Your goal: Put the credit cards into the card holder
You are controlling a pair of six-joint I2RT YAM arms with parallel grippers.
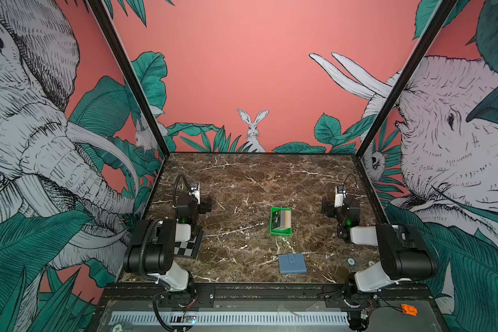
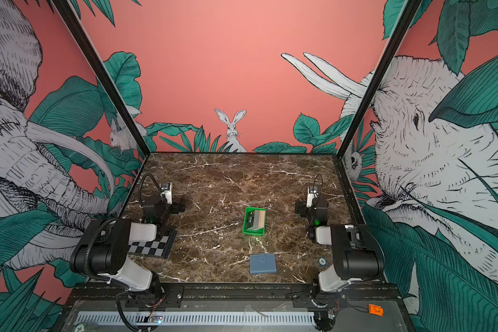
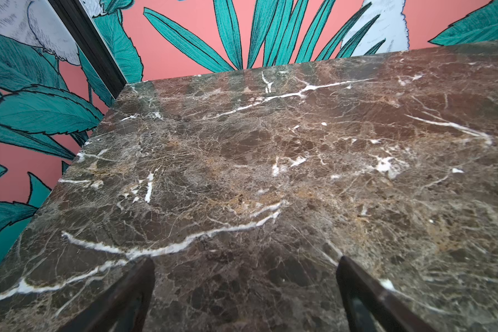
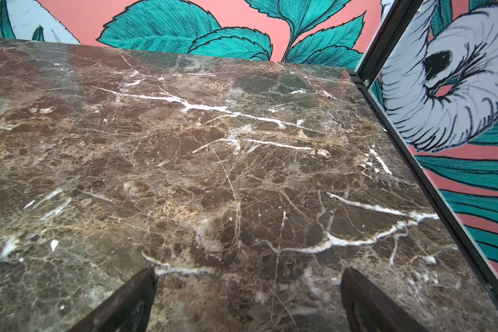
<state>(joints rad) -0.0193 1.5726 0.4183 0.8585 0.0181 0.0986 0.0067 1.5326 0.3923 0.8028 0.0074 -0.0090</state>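
- Credit cards (image 1: 281,220): one black and lettered VIP, one grey, one tan, packed together inside the green tray (image 1: 271,222). They sit between the two claws, nearer the right claw (image 4: 249,293) than the left claw (image 3: 246,290).
- Card holder (image 1: 292,263): slate-blue, folded shut with its tab across the flap, flat on the counter (image 1: 242,178). It lies apart from the tray and further back toward the arm bases than either claw.
- Claws: both are spread wide with nothing between the jaws, and both are well clear of every task item.
- Risk, holder: it probably has to be opened first. A light wallet on smooth marble may slide or fold closed again unless one claw pins it.
- Risk, cards: thin cards pressed together within the tray walls offer little edge to pinch. A claw may lift two at once, drop one, or drag the tray.
- Risk, insertion: a card held askew would likely jam at a pocket's mouth.
- Top views only: cards, tray, holder, and the checkerboard plate (image 1: 189,247), partly hidden under the left arm behind its claw.
- Wrist views only: dark fingertips (image 3: 138,287) set far apart over bare marble. No task item appears there, so neither wrist view can guide a grasp yet.
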